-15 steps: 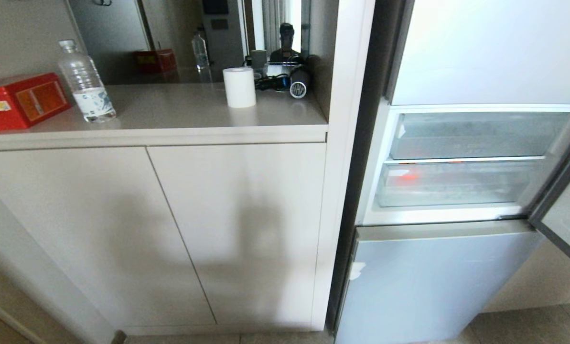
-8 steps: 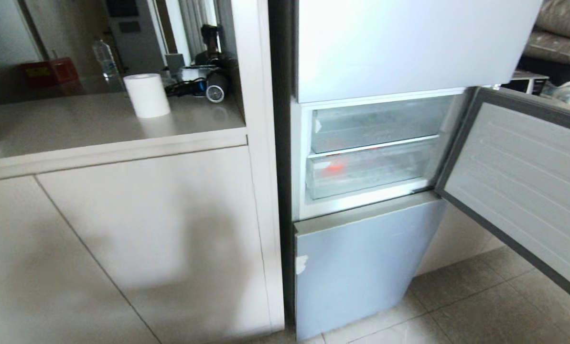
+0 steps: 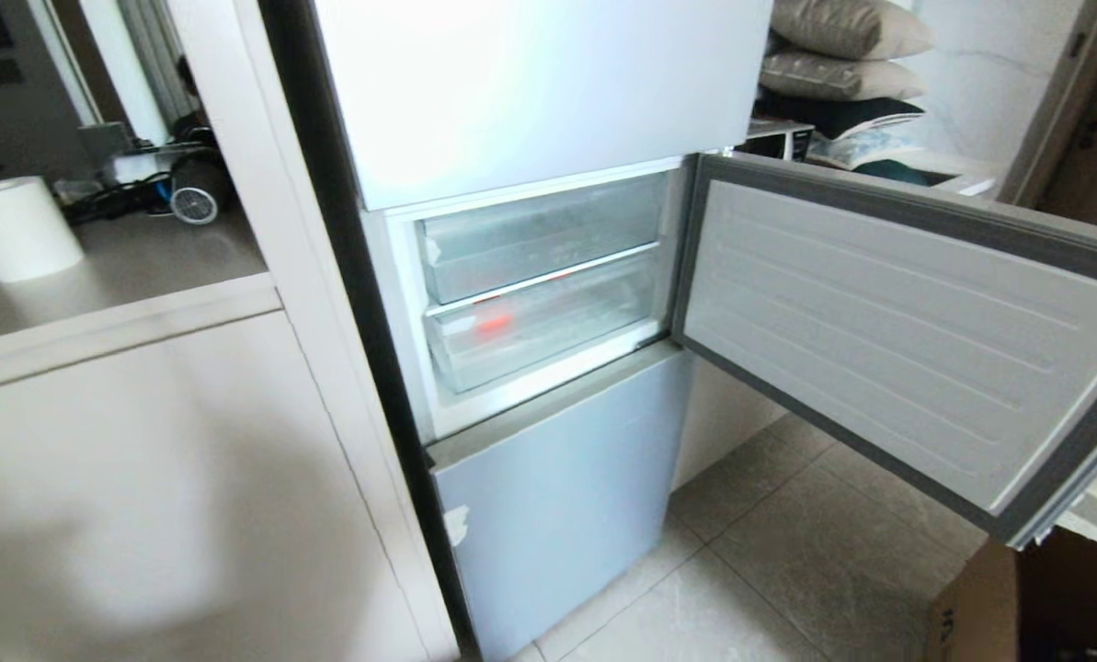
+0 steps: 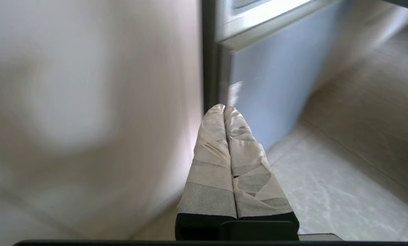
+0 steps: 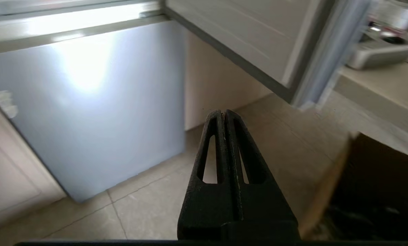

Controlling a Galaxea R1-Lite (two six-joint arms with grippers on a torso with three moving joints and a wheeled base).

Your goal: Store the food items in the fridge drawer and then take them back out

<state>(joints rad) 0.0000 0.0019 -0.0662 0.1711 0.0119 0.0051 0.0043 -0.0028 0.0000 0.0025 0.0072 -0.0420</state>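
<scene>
Orange-red food item [image 3: 493, 323] sits inside the lower fridge drawer [image 3: 548, 333], toward its end nearest the tall cabinet panel [image 3: 235, 184]; only a colour blob shows through the frosted front, so I can't tell its exact shape. The drawer is pushed in, under a second clear bin [image 3: 541, 237]. Fridge door [image 3: 888, 322] hangs open on the drawer's far side from the panel, swung out over the floor.

Neither arm is in the head view. Left gripper [image 4: 223, 108]: taped fingers pressed together, empty, low near the lower freezer front [image 3: 557, 487]. Right gripper [image 5: 222, 112]: black fingers closed tight, empty, below the open door's bottom edge.

Risks, as I judge them:
- Right arm rising toward the drawer could clip the door's underside (it hangs right above).
- Frosted lip is shallow; a poor hook slips off.
- Pulling fast could roll the fruit.
- Cardboard box [image 3: 1026, 598] on the floor under the door crowds the base.
</scene>
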